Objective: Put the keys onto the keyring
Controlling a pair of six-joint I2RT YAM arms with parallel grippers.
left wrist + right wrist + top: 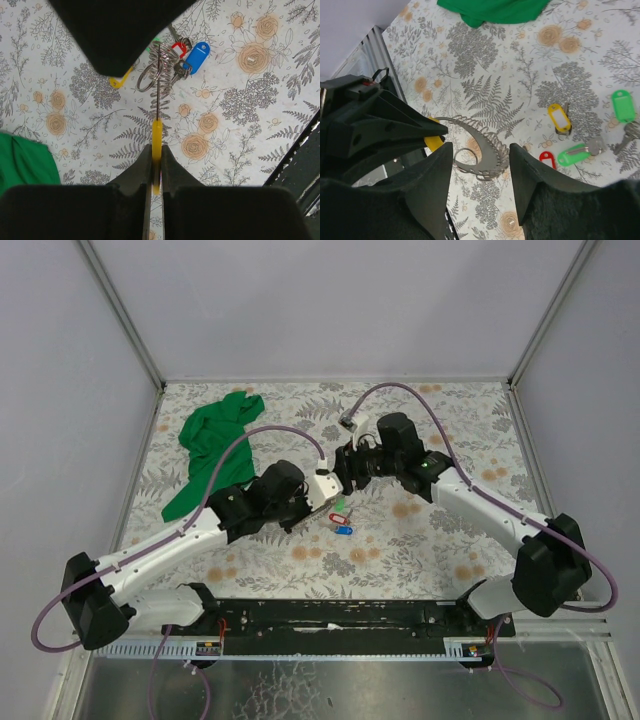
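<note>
My left gripper [156, 148] is shut on the yellow handle [157, 135] of a flat metal crescent [490, 147] edged with wire coils. The keyring [470, 150], a thin silver ring, sits against the crescent's lower tip. My right gripper [481, 147] is open, one finger on each side of the crescent and ring, touching neither. The keys lie on the table below: a yellow tag [559, 117], two green tags [623, 105] [572, 155] and a red tag [547, 159]. The left wrist view also shows a blue tag [196, 56]. From above, both grippers meet over the key cluster [340, 518].
A crumpled green cloth [215, 445] lies at the back left of the floral tablecloth [450, 540]. Grey walls enclose the table on three sides. A black rail [340, 615] runs along the near edge between the arm bases.
</note>
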